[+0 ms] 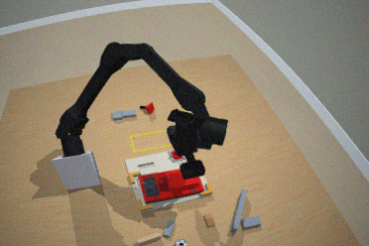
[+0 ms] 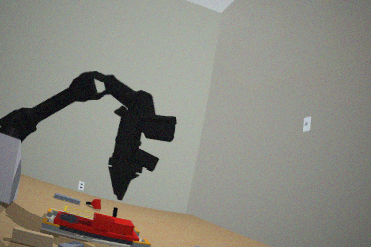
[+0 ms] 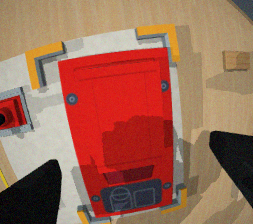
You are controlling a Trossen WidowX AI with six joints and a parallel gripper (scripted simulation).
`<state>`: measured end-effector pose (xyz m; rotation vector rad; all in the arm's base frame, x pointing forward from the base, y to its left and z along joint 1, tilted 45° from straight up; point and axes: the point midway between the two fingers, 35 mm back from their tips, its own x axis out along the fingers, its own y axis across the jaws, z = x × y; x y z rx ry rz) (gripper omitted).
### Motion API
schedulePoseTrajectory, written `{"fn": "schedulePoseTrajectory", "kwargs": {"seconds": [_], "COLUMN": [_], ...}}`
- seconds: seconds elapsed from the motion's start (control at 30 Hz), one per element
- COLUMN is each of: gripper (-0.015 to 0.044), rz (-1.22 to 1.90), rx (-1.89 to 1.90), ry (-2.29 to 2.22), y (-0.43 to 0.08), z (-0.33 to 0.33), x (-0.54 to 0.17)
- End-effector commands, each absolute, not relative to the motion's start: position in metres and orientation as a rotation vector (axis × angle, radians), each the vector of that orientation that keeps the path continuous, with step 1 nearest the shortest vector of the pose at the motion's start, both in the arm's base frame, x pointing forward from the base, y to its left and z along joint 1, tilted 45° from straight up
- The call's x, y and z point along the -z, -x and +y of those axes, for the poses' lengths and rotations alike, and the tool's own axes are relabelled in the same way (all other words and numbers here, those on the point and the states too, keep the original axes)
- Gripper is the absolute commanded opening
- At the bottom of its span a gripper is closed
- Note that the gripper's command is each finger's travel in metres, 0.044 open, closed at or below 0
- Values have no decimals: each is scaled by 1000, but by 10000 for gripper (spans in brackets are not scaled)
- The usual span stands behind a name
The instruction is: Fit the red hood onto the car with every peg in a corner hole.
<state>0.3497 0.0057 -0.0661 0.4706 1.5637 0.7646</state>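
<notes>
The red hood (image 1: 176, 181) (image 2: 114, 224) (image 3: 121, 95) lies over the deck of the red car, beside the dark dashboard panel (image 1: 150, 187) (image 2: 68, 218) (image 3: 131, 195). It looks level, and the engine block is hidden. Round grey discs show near the red body's edges in the wrist view; I cannot tell whether each peg is in its hole. The car sits between the orange corners of the jig (image 1: 144, 204) (image 3: 34, 65). My gripper (image 2: 120, 197) (image 3: 138, 154) is open and empty above the car, its fingers apart on either side of the hood in the wrist view, touching nothing.
A small red part with a black stem (image 1: 177, 155) (image 3: 10, 114) stands in a grey holder beside the car. A wooden block (image 1: 208, 220) (image 3: 236, 60), a long grey bar (image 1: 239, 210) and a grey block (image 1: 251, 222) lie nearby. A yellow outline (image 1: 133, 144) marks the table behind.
</notes>
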Motion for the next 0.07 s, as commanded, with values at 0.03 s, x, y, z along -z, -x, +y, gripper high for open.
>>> {"fn": "schedulePoseTrajectory", "kwargs": {"seconds": [0.03], "gripper": [440], "rz": [1566], "rx": [-766], "ry": [-466], "y": [-349], "z": [5], "x": [66]}}
